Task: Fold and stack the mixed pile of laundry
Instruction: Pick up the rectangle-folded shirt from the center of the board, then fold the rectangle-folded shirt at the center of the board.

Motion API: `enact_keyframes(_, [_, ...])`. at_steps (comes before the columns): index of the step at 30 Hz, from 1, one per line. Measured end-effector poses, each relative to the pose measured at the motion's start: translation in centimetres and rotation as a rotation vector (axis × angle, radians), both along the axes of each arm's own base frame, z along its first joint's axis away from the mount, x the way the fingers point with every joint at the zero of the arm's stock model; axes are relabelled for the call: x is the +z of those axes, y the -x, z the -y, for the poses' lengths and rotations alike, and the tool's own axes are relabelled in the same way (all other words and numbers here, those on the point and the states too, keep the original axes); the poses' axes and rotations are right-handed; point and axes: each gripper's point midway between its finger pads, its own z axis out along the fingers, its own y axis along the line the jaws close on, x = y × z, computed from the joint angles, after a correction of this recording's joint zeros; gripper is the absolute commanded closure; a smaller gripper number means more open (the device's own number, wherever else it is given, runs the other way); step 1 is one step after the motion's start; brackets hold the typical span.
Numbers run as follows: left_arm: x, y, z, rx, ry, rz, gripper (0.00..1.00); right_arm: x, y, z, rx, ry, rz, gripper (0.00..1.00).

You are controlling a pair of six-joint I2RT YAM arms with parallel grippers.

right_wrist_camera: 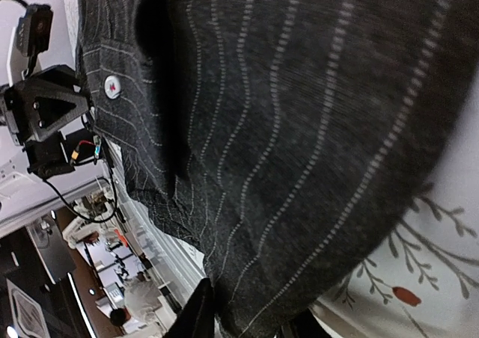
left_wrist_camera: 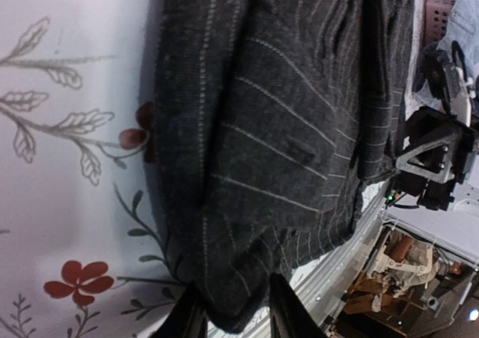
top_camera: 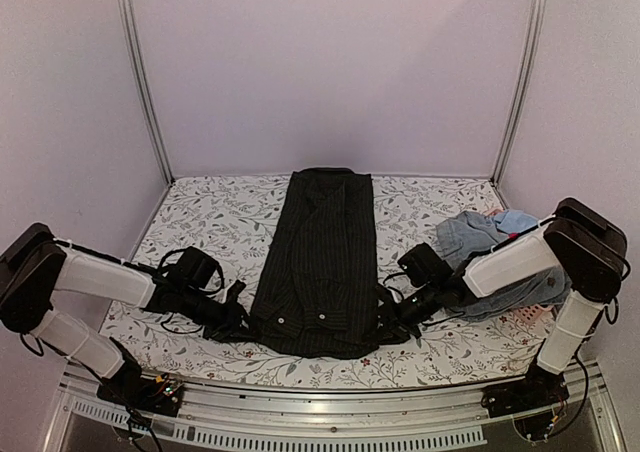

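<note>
Top external is showing the left end effector (top_camera: 237,315) and right end effector (top_camera: 394,314) each pinching the part-folded shirt (top_camera: 320,257) at its near hem, the pile (top_camera: 482,236) waiting unfolded, nothing stacked.

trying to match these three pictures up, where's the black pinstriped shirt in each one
top external: black pinstriped shirt lies lengthwise, centre of frame
left wrist: fills the centre and upper right
right wrist: fills most of the frame
shared landmark: floral table cover, beside the shirt in every view
</note>
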Motion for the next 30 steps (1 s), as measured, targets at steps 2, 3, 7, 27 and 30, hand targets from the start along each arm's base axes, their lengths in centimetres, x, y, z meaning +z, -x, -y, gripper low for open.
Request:
enact_keyframes(2, [-0.2, 0.3, 0.2, -0.010, -0.003, -0.008, 0.92, -0.2, -0.1, -0.3, 0.004, -0.002, 0.000, 0.96])
enact_keyframes(3, [-0.3, 0.4, 0.3, -0.013, -0.005, -0.010, 0.95, -0.2, -0.2, -0.5, 0.004, -0.002, -0.003, 0.99])
enact_keyframes(7, [-0.1, 0.9, 0.8, -0.030, 0.000, -0.011, 1.00, 0.1, -0.4, -0.9, 0.018, -0.008, 0.008, 1.00])
enact_keyframes(27, [7.8, -0.1, 4.7, -0.115, 0.075, 0.081, 1.00, 7.6, -1.9, -1.0, 0.043, -0.102, 0.132, 1.00])
enact_keyframes(30, [8.4, -3.2, 4.9, -0.090, 0.078, 0.111, 1.00, 8.4, -3.8, -0.7, 0.013, -0.113, 0.160, 1.00])
